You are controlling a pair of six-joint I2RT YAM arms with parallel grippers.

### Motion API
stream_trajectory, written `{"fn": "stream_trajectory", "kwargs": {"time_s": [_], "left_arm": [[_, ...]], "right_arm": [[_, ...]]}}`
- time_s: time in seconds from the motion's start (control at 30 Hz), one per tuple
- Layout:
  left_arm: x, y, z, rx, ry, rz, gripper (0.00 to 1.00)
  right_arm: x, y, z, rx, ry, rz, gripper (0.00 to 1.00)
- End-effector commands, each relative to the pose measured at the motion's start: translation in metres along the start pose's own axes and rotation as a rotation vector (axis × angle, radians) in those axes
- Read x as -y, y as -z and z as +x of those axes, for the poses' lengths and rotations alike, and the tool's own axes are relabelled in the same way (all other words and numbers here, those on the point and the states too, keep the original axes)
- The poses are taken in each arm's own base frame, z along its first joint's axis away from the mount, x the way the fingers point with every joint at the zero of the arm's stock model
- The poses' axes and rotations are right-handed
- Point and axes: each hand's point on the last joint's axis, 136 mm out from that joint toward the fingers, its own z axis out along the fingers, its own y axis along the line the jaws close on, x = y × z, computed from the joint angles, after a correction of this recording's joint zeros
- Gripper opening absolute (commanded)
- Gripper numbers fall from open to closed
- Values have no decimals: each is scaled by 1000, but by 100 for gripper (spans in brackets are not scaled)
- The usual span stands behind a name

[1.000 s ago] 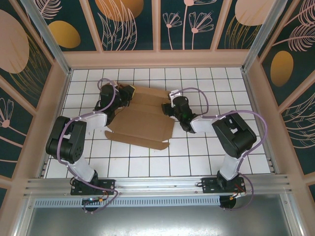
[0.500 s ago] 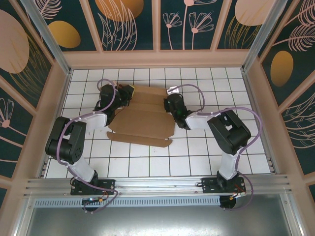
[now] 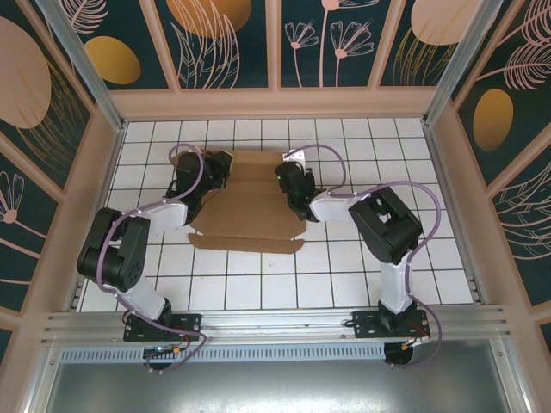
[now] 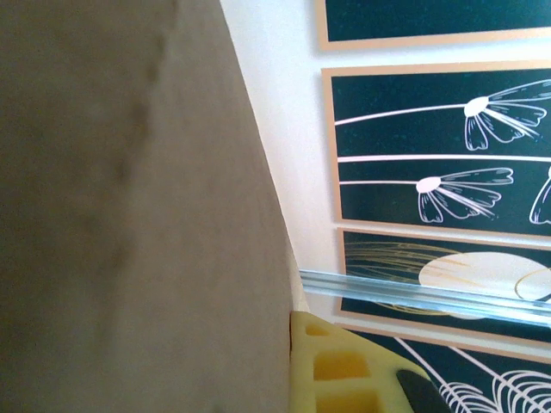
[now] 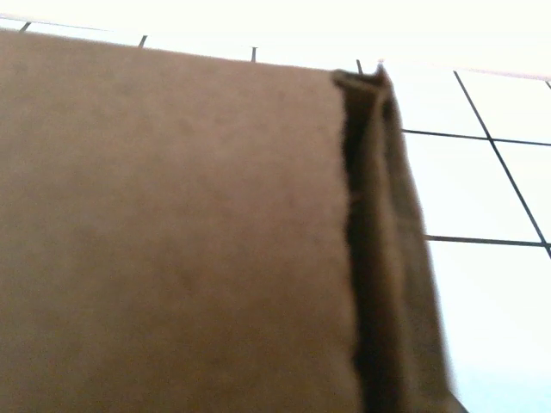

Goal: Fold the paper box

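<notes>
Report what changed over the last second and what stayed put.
The right gripper moved left and away from the arm bases, onto the right end of the paper box, with its arm folding in behind it. The box turned slightly, and its near flap now lies less slanted. Whether the right gripper has gripped the cardboard cannot be told. The left gripper stayed shut at the box's far-left corner.
</notes>
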Motion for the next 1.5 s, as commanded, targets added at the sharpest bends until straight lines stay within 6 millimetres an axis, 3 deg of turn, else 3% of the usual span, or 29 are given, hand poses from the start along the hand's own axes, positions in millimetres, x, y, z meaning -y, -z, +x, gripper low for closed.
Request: {"fn": "stream_trajectory", "kwargs": {"time_s": [0.0,0.07,0.1,0.23,0.3,0.4,0.5,0.6,0.73,0.97,1.07,1.23,1.47], "left_arm": [[-29,8,11,-25,63,-103,0],[-32,7,11,-25,86,-104,0],[-34,6,11,-24,97,-111,0],[-38,7,10,-15,105,-126,0],[-41,9,9,-3,104,-132,0],[-43,11,6,15,103,-142,0],[-44,10,6,14,106,-146,0],[-42,10,6,17,103,-145,0],[-41,11,5,24,102,-147,0],[-38,11,4,24,99,-149,0],[-39,11,3,28,100,-156,0],[-39,11,3,31,112,-157,0],[-38,11,6,30,125,-162,0]], "right_arm": [[30,-14,28,-95,26,165,0],[21,-15,28,-100,16,119,0],[16,-15,26,-94,17,89,7],[1,2,12,-26,24,-77,51],[-5,20,-1,42,16,-188,64],[-7,45,-17,135,28,-289,79],[-7,61,-21,188,42,-360,84],[-3,63,-13,190,50,-368,81],[-4,46,3,126,47,-328,74],[0,20,11,82,40,-223,57],[-8,14,16,65,45,-234,45],[-9,4,21,48,60,-186,17],[-13,0,17,60,94,-21,1]]}}
